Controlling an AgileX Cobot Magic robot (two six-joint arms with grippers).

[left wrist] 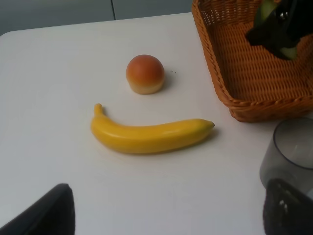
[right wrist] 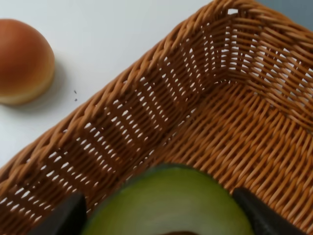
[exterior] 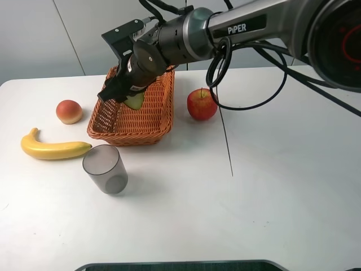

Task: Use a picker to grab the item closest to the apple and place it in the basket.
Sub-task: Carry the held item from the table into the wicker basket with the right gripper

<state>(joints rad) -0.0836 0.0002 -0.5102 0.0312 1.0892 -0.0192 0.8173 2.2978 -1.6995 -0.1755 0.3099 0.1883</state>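
Observation:
The red apple (exterior: 202, 104) sits on the white table just right of the orange wicker basket (exterior: 152, 129). My right gripper (exterior: 125, 93) has reached across and hangs over the basket's inside, shut on a green avocado half (exterior: 135, 101). The right wrist view shows the avocado half (right wrist: 171, 205) held between the two dark fingers (right wrist: 58, 218), just above the basket's woven floor (right wrist: 230, 127). In the left wrist view my left gripper (left wrist: 166, 215) stands open over bare table, with nothing between its fingers (left wrist: 44, 213).
A yellow banana (exterior: 53, 148) and a round orange-red fruit (exterior: 69, 111) lie left of the basket. A grey translucent cup (exterior: 105, 168) stands in front of it. A thin dark line (exterior: 227, 141) runs across the table by the apple.

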